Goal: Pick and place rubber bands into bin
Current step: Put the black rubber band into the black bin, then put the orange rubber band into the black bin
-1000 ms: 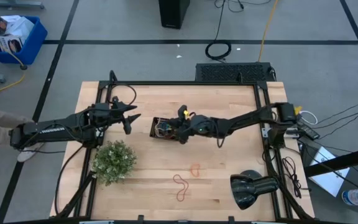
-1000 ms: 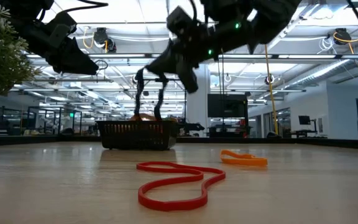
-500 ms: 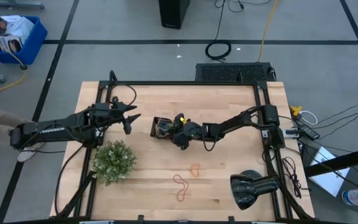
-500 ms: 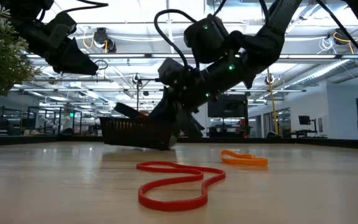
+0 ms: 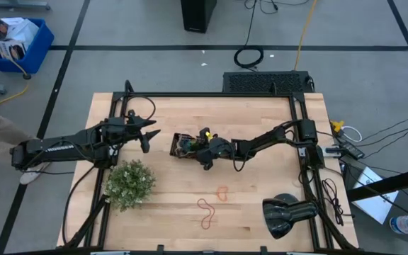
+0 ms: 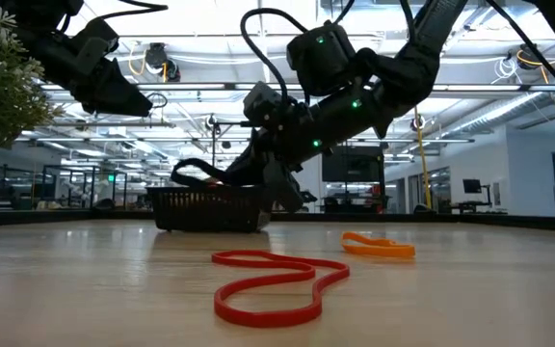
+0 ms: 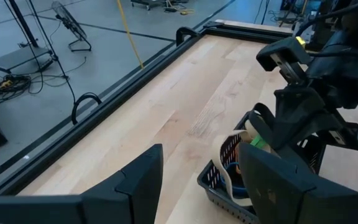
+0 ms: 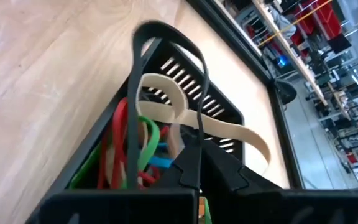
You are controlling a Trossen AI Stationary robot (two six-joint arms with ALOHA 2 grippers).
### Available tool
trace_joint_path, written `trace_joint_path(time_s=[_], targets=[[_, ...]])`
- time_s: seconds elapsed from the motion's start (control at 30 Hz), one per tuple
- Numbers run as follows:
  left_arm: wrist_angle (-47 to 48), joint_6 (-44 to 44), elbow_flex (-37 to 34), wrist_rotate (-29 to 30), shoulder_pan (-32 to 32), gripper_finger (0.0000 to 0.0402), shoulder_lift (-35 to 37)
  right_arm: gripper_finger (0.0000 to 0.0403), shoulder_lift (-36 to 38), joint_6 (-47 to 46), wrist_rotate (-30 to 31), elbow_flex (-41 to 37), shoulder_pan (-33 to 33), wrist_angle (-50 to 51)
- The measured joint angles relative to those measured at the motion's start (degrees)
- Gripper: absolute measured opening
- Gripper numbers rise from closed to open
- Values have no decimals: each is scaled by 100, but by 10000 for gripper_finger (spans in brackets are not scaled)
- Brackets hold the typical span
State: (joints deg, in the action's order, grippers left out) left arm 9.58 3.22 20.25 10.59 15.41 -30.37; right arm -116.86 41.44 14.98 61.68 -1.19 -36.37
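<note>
The bin [image 5: 183, 145], a small black mesh tray, sits on the table at mid-left and holds red, green, blue and tan rubber bands [image 8: 143, 146]. The tan one [image 8: 229, 127] drapes over its rim. My right gripper [image 5: 198, 145] reaches into the bin from the table's right, shut on a black rubber band [image 8: 166, 37]. A red band [image 6: 268, 284] and an orange band [image 6: 379, 247] lie flat on the table nearer the front. My left gripper [image 5: 149, 134] hovers open left of the bin, nothing between its fingers [image 7: 138, 180]. My right gripper pinches one end of the black band's loop [image 8: 194, 146] between its two fingertips. The fingers come slanting down from the table's right side. The loop arches up above the bin [image 6: 196, 173], and its far side runs down among the bands inside [image 8: 131, 162].
A green plant [image 5: 129, 183] stands near the table's left front. A black lamp head [image 5: 285, 214] lies at the right front. A black frame [image 5: 211, 95] runs around the table's edges. Bare wood lies between the bin and the loose bands.
My right gripper has come down toward the bin and rolled, staying shut on the black band. The band hung below it above the bin; now it arches over the bin's inside. The bin tipped for a moment and sits flat again.
</note>
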Motion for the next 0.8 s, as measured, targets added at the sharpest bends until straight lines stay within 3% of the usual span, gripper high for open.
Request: trace_joint_path(time_s=[0.2,0.8], targets=[[1,0,0,0,0,216,0,5,0,377,-3,-3,-2,-28],[1,0,0,0,1,216,0,72,14,643,120,-7,16,-206]])
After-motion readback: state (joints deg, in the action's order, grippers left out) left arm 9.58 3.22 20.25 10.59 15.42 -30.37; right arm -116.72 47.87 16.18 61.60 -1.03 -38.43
